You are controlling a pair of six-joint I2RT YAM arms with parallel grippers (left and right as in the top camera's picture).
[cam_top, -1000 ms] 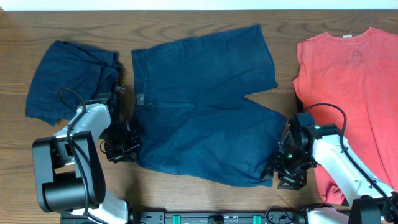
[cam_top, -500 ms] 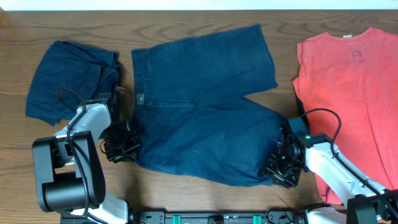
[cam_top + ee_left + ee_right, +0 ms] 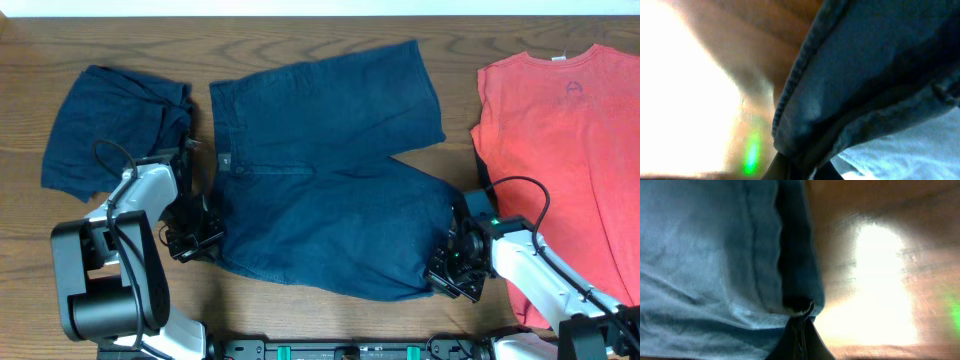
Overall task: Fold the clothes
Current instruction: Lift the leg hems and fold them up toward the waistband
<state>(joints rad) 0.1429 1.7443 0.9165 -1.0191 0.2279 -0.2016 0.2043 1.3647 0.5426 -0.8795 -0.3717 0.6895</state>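
three garments are laid out on the wooden table. at far left, the bundled shorts are seen in a loose heap, touched by neither arm. just beside them, the left gripper is set low at the near waistband corner of the spread shorts. in the left wrist view a thick hem is bunched and drawn down into the jaws, so the tool is judged closed on the cloth. the spread shorts are laid flat mid-table, with the waistband to the left, the legs to the right, and the far leg angled away from the near one. the right gripper is placed at the near leg's hem corner. in the right wrist view that corner is pinched to a point between the jaws, so a closed hold is judged there too. the t-shirt is spread at far right, just beside the right arm.

the step in hand is judged to be folding the near half over the far half. both corners should be lifted together, only enough for the cloth to clear the table. they should then be carried toward the far edge at one pace so the crease is laid straight. the near edge should be matched to the far edge before anything is let go. only mild tension should be held between the two grips, or the waistband may be skewed. the small pinch at the right corner could be lost if it is pulled hard. the t-shirt should not be dragged by the right arm.
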